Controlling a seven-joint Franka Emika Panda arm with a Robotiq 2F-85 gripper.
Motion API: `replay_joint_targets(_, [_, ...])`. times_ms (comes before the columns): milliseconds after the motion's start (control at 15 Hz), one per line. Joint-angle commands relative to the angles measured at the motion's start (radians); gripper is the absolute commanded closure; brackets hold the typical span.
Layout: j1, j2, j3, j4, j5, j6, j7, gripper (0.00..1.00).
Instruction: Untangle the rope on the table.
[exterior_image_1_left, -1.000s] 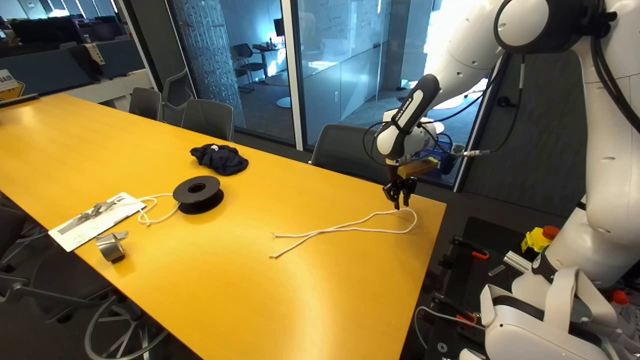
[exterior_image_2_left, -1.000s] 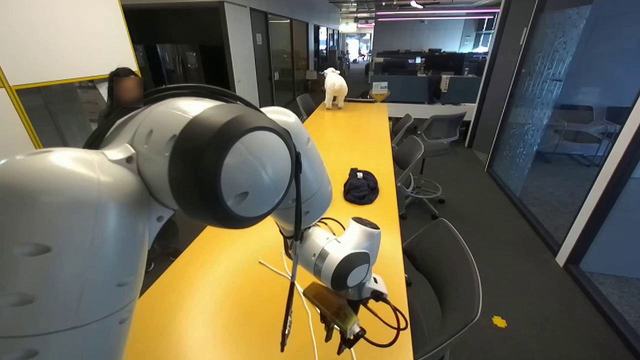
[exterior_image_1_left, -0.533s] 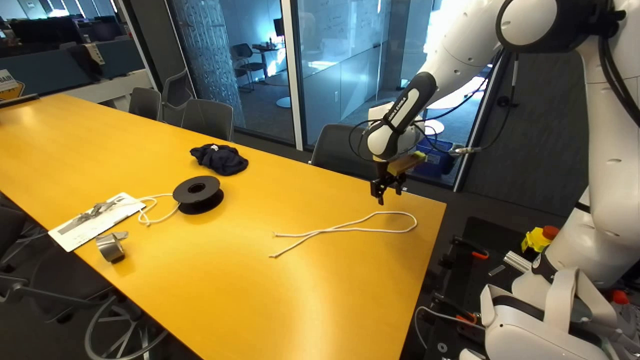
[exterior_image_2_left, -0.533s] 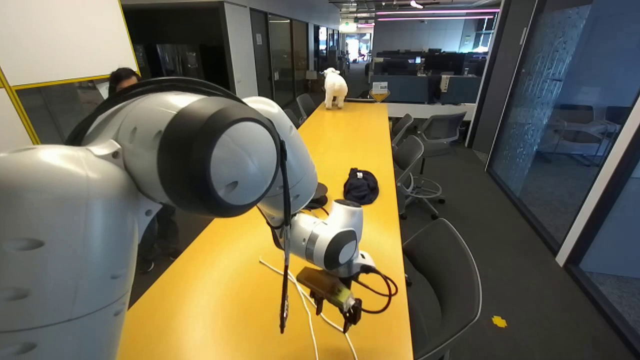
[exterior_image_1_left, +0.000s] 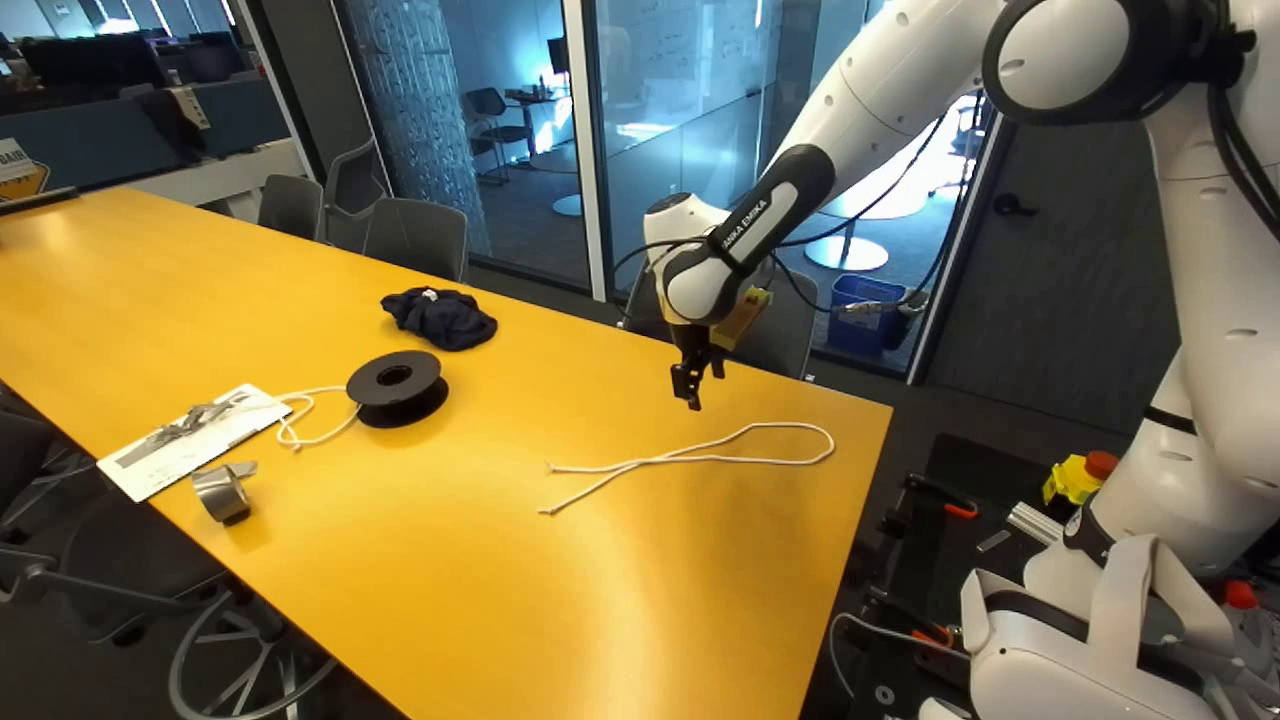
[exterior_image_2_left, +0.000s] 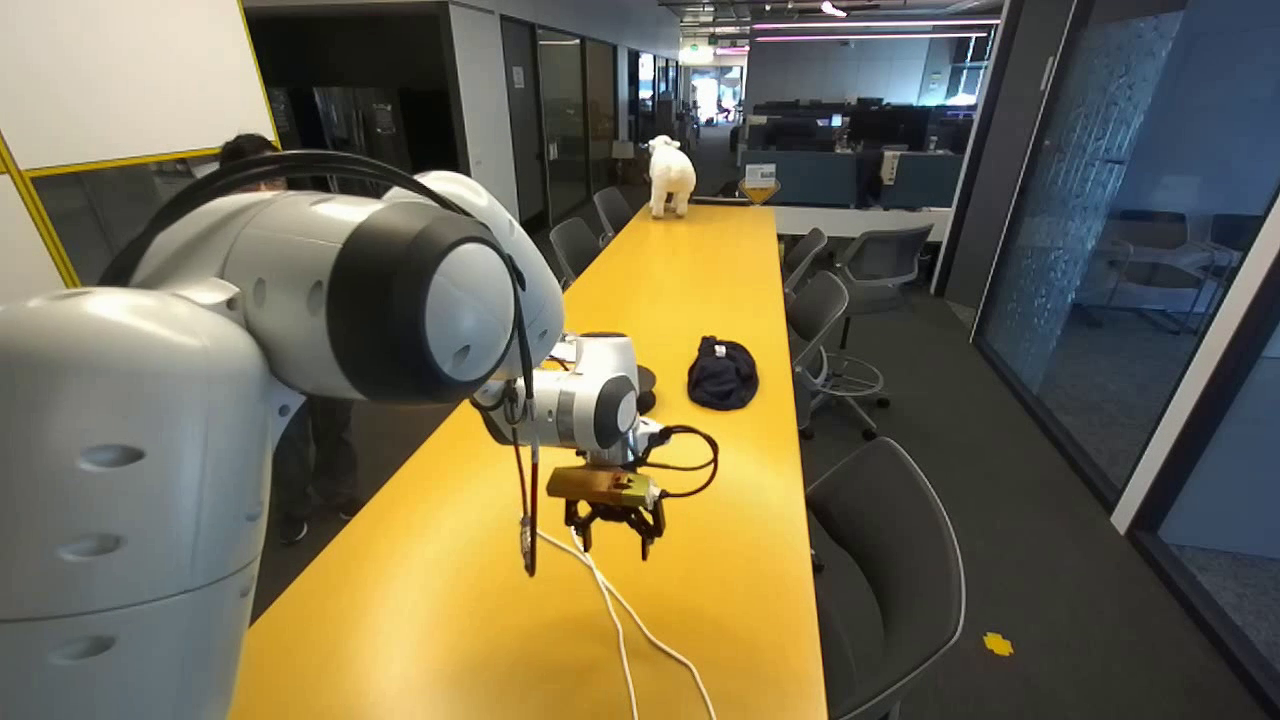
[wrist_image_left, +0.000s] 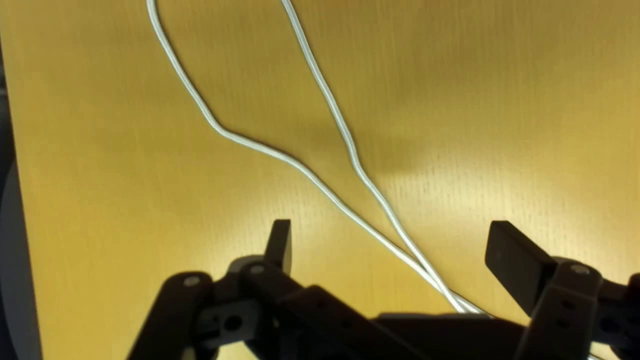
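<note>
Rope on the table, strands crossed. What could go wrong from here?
Double grab: in the wrist view both strands of the rope show between the open fingers of the hand, so closing there might pinch both and drag the crossing along.
Missed grip: the rope is thin and lies on the table, so fingers closing too high could miss it.
Over the edge: in an exterior view the loop lies near the table's end; a pull that way might drag it off.

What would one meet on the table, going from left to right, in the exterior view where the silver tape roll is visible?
Silver tape roll → black spool → white looped rope. Left out, because they overlap others sideways: white sheet, dark cloth.
</note>
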Motion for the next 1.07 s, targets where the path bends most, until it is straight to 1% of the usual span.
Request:
replay_joint_targets(0, [0.024, 0.085, 0.045, 0.127, -0.036, -0.010, -0.100, 0.00])
replay_joint_targets(267, [0.047, 0.189, 0.104, 0.232, -0.038, 0.017, -0.200, 0.00])
replay_joint_targets(467, [0.058, 0.270, 0.134, 0.316, -0.060, 0.025, -0.300, 0.00])
replay_joint_targets(667, [0.069, 0.350, 0.156, 0.415, -0.067, 0.033, -0.368, 0.00])
replay_joint_targets(867, [0.076, 0.434, 0.171, 0.520, -0.054, 0.034, -0.401, 0.00])
replay_joint_targets(1000, [0.080, 0.493, 0.176, 0.594, -0.045, 0.030, -0.400, 0.00])
